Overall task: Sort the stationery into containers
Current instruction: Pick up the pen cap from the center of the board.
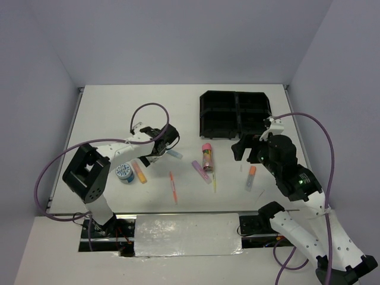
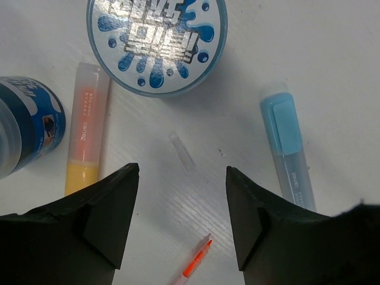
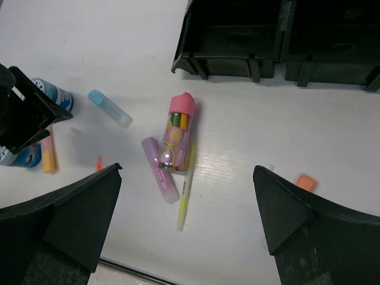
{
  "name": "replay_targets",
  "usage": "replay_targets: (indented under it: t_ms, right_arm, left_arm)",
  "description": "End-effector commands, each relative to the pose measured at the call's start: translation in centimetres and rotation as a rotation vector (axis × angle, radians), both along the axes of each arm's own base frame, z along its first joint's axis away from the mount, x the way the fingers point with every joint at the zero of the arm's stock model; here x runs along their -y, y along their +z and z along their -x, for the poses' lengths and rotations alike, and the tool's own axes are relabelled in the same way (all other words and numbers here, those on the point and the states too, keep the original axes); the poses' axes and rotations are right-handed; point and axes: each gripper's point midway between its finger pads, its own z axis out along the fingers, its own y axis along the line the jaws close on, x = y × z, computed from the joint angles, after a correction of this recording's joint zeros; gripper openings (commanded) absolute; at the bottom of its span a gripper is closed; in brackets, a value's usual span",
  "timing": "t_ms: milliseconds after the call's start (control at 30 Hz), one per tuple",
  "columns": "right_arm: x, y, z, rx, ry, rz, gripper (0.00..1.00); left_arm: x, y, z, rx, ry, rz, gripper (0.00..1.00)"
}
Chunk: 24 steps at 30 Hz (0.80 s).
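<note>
The black four-compartment tray [image 1: 234, 113] stands at the far right; it also shows in the right wrist view [image 3: 279, 35]. My left gripper [image 1: 153, 153] is open and empty [image 2: 182, 208], hovering over bare table. Ahead of it lies a round blue-white tub. A second tub and an orange marker [image 2: 86, 127] are to its left. A blue marker [image 2: 288, 148] is to its right, and an orange pen tip [image 2: 196, 264] lies between the fingers. My right gripper [image 1: 249, 153] is open and empty [image 3: 187, 208], above the pink-capped tube of coloured pencils, purple marker [image 3: 159, 169] and yellow pen [image 3: 186, 196].
A second orange marker [image 1: 251, 177] lies right of the yellow pen [image 1: 214, 181]. The orange pen [image 1: 173, 187] lies near the front edge. One tub sits by the left arm's base. Grey walls close in the table on three sides.
</note>
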Motion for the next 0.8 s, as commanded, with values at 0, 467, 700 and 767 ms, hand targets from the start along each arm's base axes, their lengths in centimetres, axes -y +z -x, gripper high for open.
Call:
replay_targets:
  t_ms: [0,467,700,767]
  right_arm:
    - [-0.8,0.6,-0.7,0.036,0.032,-0.008,1.0]
    - [-1.4,-0.1,-0.9,0.022,0.061,-0.008,1.0]
    - [-1.7,-0.3,-1.0,0.012,0.072,-0.006,1.0]
    - [-1.7,-0.2,-1.0,0.016,0.071,-0.009,1.0]
  left_arm:
    - [-0.3,-0.6,-0.1,0.005,0.03,0.012,0.72]
    - [-0.5,-4.5,-0.5,-0.083,0.014,0.027,0.65]
    - [-0.4,-5.9,0.9,-0.124,0.004,0.042,0.6]
    - [-0.4,-6.0,1.0,-0.125,0.007,0.039,0.57]
